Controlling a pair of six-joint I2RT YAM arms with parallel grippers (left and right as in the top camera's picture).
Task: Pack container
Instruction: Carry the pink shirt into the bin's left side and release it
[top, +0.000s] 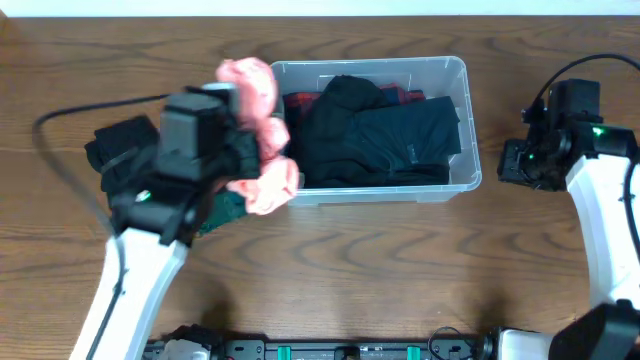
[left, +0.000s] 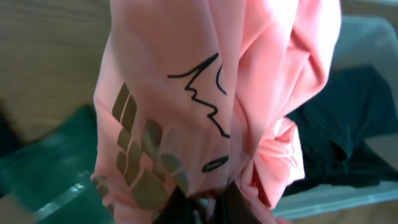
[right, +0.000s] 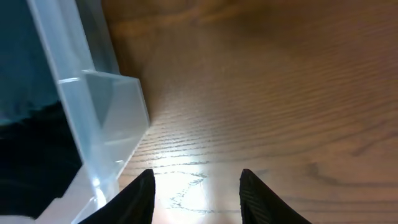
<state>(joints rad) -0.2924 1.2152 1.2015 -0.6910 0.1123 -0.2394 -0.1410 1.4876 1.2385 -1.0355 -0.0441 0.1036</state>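
No legible text; pink garment (left: 186, 56) print (black scrawl) unreadable.

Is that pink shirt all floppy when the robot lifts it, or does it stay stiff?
Probably very floppy: the pink shirt hangs in soft folds, bunched where the left gripper pinches it. It is likely light, since one pinch seems to carry it. It might drape over the rim of the container instead of dropping in neatly.

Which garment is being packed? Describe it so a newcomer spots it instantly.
Find the central clear container, filled with dark clothes. At its left wall hangs a bunched garment held by the left end effector. It alone is salmon pink, with black scribble print.
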